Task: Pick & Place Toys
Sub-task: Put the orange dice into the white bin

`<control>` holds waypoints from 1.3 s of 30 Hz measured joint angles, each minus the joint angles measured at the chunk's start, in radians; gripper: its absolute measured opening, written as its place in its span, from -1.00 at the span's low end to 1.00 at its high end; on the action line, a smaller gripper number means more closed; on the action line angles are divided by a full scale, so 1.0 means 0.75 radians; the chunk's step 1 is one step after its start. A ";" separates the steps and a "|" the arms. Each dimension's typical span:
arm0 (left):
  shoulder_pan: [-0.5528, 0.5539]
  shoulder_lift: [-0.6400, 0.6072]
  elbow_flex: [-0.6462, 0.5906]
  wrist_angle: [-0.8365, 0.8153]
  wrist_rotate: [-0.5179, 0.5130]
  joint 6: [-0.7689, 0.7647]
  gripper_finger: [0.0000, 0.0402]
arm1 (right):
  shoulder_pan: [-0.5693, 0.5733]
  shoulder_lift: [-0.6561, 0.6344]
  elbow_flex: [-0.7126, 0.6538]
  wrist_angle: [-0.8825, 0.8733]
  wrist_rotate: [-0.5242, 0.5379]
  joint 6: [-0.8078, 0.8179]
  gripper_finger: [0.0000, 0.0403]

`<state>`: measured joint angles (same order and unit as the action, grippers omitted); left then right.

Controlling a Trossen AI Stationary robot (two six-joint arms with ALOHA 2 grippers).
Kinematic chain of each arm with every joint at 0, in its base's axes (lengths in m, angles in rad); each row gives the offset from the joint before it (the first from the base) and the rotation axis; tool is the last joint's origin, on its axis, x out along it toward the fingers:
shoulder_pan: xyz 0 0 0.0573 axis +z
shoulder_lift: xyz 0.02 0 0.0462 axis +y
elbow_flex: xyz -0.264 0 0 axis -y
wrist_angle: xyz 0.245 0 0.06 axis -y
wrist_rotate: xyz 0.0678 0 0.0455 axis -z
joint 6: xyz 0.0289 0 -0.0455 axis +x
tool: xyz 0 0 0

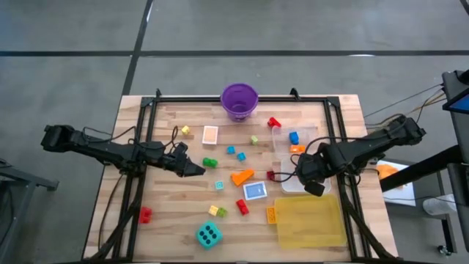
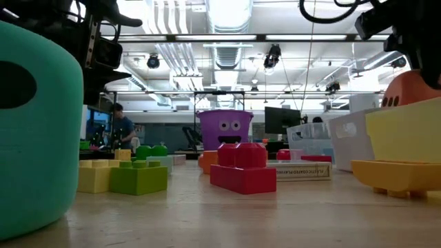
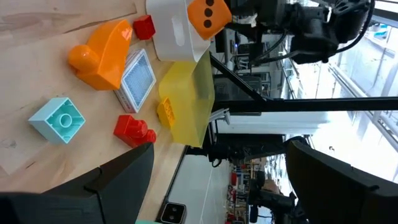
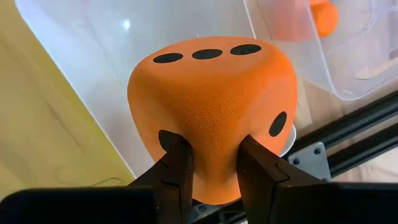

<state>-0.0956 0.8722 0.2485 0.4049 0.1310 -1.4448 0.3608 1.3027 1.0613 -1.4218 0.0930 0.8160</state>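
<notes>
My right gripper (image 1: 314, 185) points down over a clear tub (image 1: 290, 183) at the table's right and is shut on a large orange black-dotted die (image 4: 211, 87). The die also shows in the left wrist view (image 3: 208, 15) and the low view (image 2: 413, 86). My left gripper (image 1: 196, 169) hovers open at the table's left-middle, touching nothing. Loose on the wood lie an orange wedge (image 1: 242, 176), a blue card (image 1: 255, 191), a red block (image 1: 242, 207), a teal die (image 1: 208, 235) and small bright blocks. My right gripper pinches the orange die between its two fingers (image 4: 177, 162), which come from above and point down. The soft foam (image 4: 214, 155) is squeezed in between them. The die hangs below the fingers, clear of the tub and the table.
A purple bucket (image 1: 239, 100) stands at the far edge's middle. A second clear tub (image 1: 293, 139) holds a few pieces beyond the first. A yellow tray (image 1: 309, 220) lies near the front right. A dark frame (image 1: 139, 183) runs along the table's sides.
</notes>
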 joint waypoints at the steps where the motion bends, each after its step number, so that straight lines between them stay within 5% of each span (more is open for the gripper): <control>1: 0.000 0.000 0.000 0.000 0.001 0.000 0.75 | 0.008 0.011 0.000 -0.006 0.014 0.010 -0.59; 39: 0.000 0.000 0.000 0.001 0.031 -0.025 0.75 | 0.170 0.272 -0.080 0.053 0.086 0.094 -0.61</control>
<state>-0.0956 0.8722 0.2485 0.4059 0.1539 -1.4636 0.4885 1.5066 1.0012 -1.3819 0.1577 0.8867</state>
